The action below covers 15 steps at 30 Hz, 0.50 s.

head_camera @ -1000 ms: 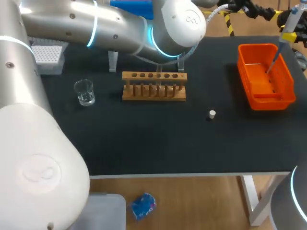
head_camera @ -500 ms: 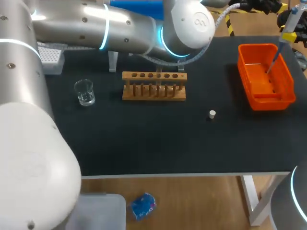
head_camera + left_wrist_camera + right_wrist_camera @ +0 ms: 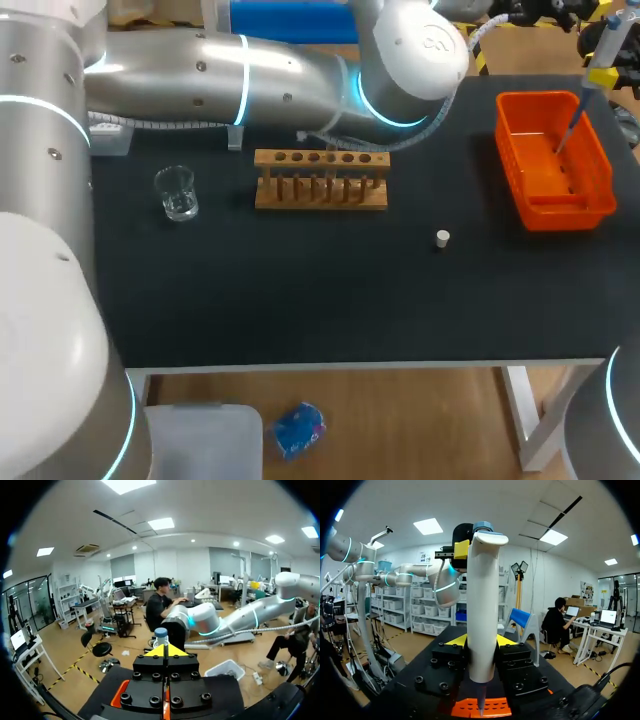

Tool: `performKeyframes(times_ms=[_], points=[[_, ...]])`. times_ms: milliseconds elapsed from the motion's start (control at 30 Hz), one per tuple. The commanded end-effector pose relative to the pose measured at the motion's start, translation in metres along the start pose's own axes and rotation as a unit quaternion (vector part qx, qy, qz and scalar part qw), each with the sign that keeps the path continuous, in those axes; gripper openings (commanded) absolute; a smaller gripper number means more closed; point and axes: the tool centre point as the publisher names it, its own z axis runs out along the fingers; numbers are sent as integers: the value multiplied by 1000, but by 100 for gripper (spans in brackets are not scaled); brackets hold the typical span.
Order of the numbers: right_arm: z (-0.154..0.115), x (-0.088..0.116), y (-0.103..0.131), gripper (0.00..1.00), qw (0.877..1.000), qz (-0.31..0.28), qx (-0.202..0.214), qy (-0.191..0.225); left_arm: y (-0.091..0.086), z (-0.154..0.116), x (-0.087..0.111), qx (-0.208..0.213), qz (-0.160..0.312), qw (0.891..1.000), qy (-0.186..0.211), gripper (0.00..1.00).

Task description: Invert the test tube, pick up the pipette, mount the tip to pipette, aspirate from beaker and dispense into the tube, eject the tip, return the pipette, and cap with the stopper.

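**Tip ejection over the waste bin: pipette held, left claw closed beside it**

Left to right across the matte black tabletop [image 3: 300, 290]: a grey tip box [image 3: 108, 138] with a gridded top, partly behind the left arm [image 3: 250, 80]. Next is a clear glass beaker [image 3: 177, 193], which seems to hold a little clear liquid. Then comes a pale wooden test-tube rack [image 3: 320, 180] with one row of round holes, where you cannot make out the tube itself. Near it, lying loose, is a small whitish cylindrical stopper [image 3: 442, 238]. Last is an orange plastic bin [image 3: 540, 97] with slotted walls.

Your left claw [image 3: 165, 652] is clenched with its yellow tips pressed together, and nothing shows between them. It faces the blue-topped head of the pipette [image 3: 482, 605]. Your right claw [image 3: 481, 642] grasps that pipette by its thick, smooth white barrel, one yellow finger on each side, and holds it upright above the bin. The barrel narrows to a fine pipette tip [image 3: 481, 707] that points down at the orange plastic.

The step in hand appears to be ejecting the tip. The next move probably calls for pressing the ejector at the pipette's head while the barrel is kept steady and centred over the bin. After that, the pipette must be returned and the stopper fetched.
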Motion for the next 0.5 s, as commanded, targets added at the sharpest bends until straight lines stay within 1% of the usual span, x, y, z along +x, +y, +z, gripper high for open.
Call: performKeyframes(times_ms=[33, 367, 400, 500], points=[[-2, -3, 0, 0, 1000, 0, 0, 5, 3, 1, -2, 112, 1, 994, 4, 0], [-2, -3, 0, 0, 1000, 0, 0, 5, 3, 1, -2, 112, 1, 994, 4, 0], [-2, -3, 0, 0, 1000, 0, 0, 5, 3, 2, -2, 118, 5, 993, 5, 0], [-2, -3, 0, 0, 1000, 0, 0, 5, 3, 6, -4, 156, 4, 988, 1, 0]])
